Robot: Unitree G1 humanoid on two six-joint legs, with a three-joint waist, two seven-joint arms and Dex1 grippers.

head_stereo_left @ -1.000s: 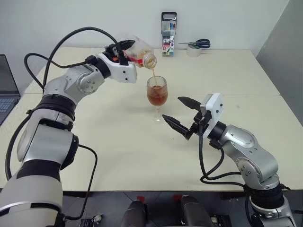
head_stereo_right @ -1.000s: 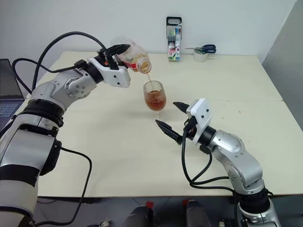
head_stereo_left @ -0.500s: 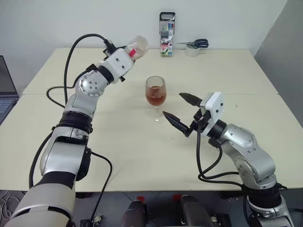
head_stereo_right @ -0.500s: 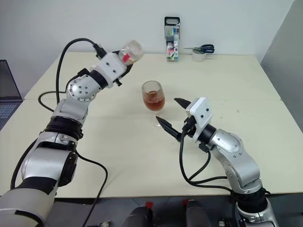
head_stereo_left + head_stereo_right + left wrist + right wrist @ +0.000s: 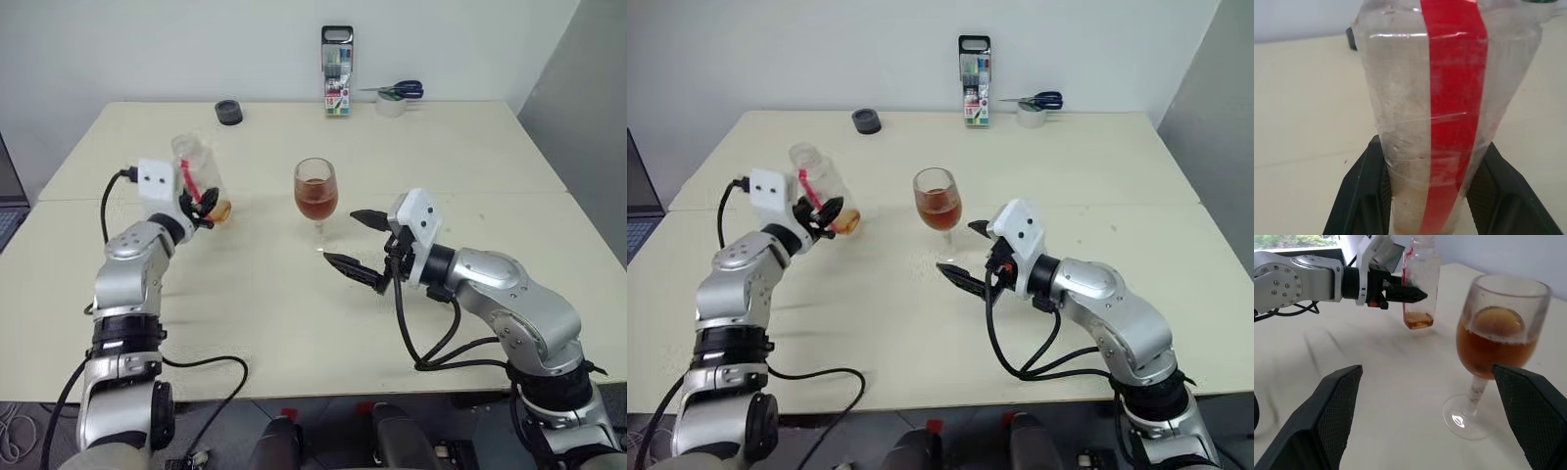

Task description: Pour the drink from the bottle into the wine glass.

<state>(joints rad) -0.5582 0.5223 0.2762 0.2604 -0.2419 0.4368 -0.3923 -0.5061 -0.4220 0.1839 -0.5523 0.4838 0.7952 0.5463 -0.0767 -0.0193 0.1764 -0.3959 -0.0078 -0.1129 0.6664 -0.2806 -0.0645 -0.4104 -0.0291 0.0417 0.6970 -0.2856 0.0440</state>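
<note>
The wine glass (image 5: 315, 191) stands mid-table, its bowl about half full of reddish-brown drink (image 5: 1495, 346). To its left, the clear bottle (image 5: 200, 179) with a red label strip is upright, uncapped, with a little drink at its bottom. My left gripper (image 5: 203, 210) is shut on the bottle's lower part; its black fingers (image 5: 1358, 196) press both sides. I cannot tell whether the bottle's base touches the table. My right gripper (image 5: 340, 237) stands open just right of the glass's foot, level with the stem, holding nothing.
A small dark round object (image 5: 228, 111) lies at the back left of the cream table (image 5: 294, 313). A pen case (image 5: 336, 70) stands at the back middle, and scissors on a tape roll (image 5: 397, 94) lie beside it. A laptop edge (image 5: 5, 201) is far left.
My left arm has swung the bottle away from the glass, left and down, and rolled it from tilted pouring to upright. The right gripper has stayed open beside the glass.
</note>
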